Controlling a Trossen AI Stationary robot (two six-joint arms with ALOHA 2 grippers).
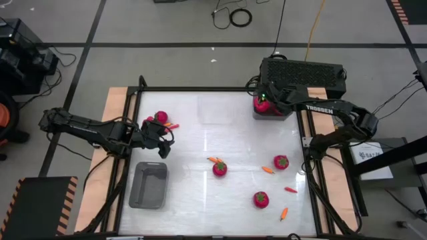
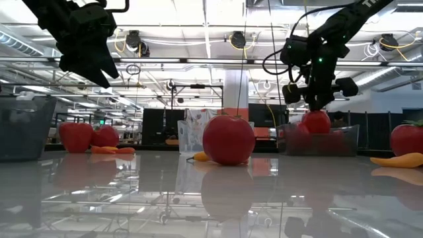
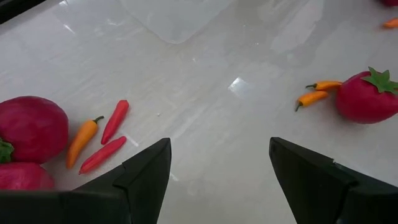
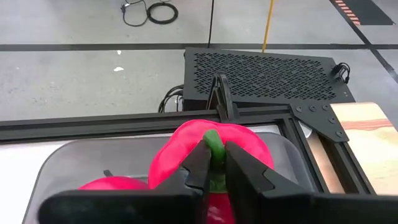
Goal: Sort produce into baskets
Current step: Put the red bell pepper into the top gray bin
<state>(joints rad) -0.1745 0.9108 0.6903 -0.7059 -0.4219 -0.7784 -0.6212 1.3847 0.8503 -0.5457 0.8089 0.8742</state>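
Red bell pepper held by green stem in right pincer [image 4: 214,163], clenched on it, directly over far basket [image 1: 271,111] at counter's 1 o'clock corner; other red fruit [image 4: 115,183] already inside.

Step in hand: drop-off. Next move, by judgement: lower slightly, release, lift clear.

Left pincer [image 3: 217,165] released, fingers wide apart, hovering at 9 o'clock side beside peppers [image 3: 102,134] and tomatoes there [image 1: 160,118].

Near basket [image 1: 148,185] at 7 o'clock. Three loose tomatoes [image 1: 219,168] plus scattered peppers [image 1: 267,170] around 5 o'clock of counter [image 1: 200,143].
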